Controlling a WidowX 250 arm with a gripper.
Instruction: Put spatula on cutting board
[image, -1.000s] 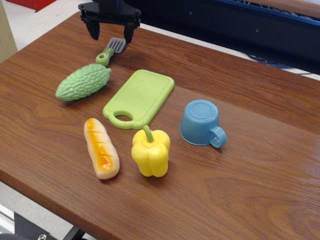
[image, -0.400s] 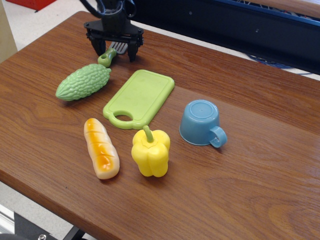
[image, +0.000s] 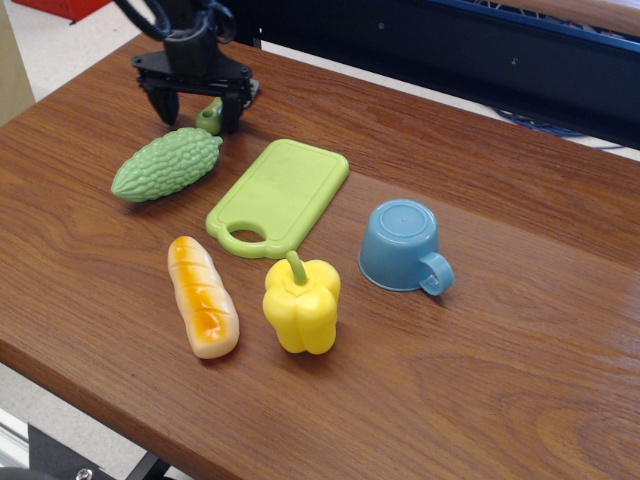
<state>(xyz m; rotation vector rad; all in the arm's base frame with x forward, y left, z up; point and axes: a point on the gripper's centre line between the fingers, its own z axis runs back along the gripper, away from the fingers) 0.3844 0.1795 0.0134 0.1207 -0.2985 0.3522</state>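
Observation:
The spatula (image: 210, 116) lies at the back left of the wooden table; only its light green handle end shows between my fingers, and the grey blade is mostly hidden behind the gripper. My black gripper (image: 197, 121) is open, low over the table, with its two fingers on either side of the handle end. The lime-green cutting board (image: 287, 186) lies flat to the right and nearer the camera, its handle hole toward the front. Nothing lies on it.
A bumpy green gourd (image: 166, 165) lies just in front of the gripper. A toy bread loaf (image: 202, 296) and a yellow pepper (image: 302, 306) sit in front of the board. A blue cup (image: 400, 246) stands to its right. The table's left edge is close.
My gripper has come down and moved left along the spatula, from over the blade to around the handle end. The spatula has shifted slightly to the right; the other objects have not moved.

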